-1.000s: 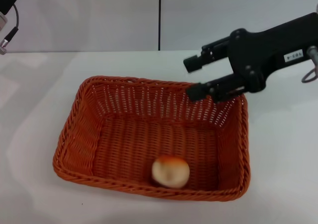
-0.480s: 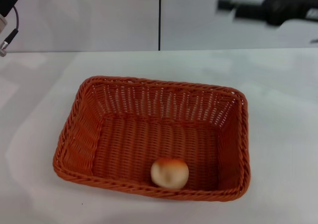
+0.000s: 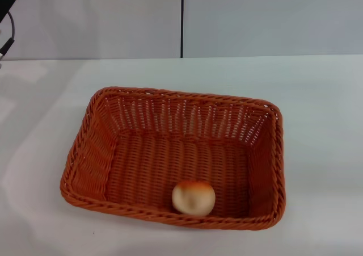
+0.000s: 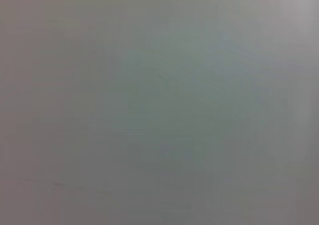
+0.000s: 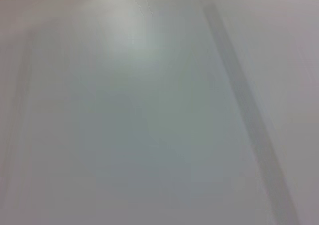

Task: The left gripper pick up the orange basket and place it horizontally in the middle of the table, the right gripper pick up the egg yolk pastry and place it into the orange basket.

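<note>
The orange basket [image 3: 142,111] lies flat with its long side across the middle of the white table [image 3: 317,97] in the head view. Inside it, near the front wall, rests the egg yolk pastry [image 3: 193,197], pale with a browner top. Neither gripper shows in any view. Only a bit of the left arm's black body and cable [image 3: 7,37] appears at the top left corner. The left wrist view shows nothing but a plain pale surface, the right one a pale surface with a grey strip across it.
A pale wall with a dark vertical seam [image 3: 182,20] stands behind the table's far edge. White tabletop surrounds the basket on all sides.
The right gripper, open above the basket's far right corner a second ago, has risen up and right out of the head view. The pastry stays in the basket.
</note>
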`<state>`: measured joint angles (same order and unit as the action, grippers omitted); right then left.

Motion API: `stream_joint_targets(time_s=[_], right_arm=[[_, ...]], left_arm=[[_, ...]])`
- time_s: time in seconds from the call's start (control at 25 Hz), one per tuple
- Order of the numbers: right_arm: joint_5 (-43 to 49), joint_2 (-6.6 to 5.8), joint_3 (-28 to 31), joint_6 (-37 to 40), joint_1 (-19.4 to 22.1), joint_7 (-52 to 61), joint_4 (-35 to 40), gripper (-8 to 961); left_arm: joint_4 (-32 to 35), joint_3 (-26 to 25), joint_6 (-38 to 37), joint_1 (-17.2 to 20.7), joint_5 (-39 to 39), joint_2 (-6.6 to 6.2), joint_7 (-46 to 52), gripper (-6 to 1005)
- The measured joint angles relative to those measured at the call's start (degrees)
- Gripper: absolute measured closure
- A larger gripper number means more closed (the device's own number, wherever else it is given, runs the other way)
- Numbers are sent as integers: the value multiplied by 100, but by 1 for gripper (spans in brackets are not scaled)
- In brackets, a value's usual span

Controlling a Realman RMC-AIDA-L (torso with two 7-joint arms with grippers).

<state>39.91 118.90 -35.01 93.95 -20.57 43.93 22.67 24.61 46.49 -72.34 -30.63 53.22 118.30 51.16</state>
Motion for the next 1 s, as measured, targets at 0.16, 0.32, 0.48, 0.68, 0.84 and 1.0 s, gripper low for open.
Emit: stream_joint_targets(time_s=[0.16, 0.32, 0.48, 0.68, 0.84, 1.0], right_arm=[[-703, 2, 54, 5, 6, -1120, -664, 287], [-1307, 1, 68, -44, -39, -2125, -1155, 287], [-1396, -6, 111, -131, -51, -2253, -1271, 287], [-1405, -7, 140, -172, -57, -2258, -1290, 287], [-1409, -8, 138, -202, -85, -2257, -1298, 287], [-1412, -8, 130, -257, -126, -2257, -1301, 287]], left_arm=[[0, 0, -53, 36, -41, -4, 0, 372], [-2, 1, -241, 143, -296, 8, -99, 372], [-211, 9, -468, 199, -654, 23, -428, 372], [-510, 1, -619, 198, -1082, 21, -790, 372], [-670, 3, -723, 219, -1286, 25, -907, 372], [-686, 2, -735, 240, -1321, 26, -907, 372]])
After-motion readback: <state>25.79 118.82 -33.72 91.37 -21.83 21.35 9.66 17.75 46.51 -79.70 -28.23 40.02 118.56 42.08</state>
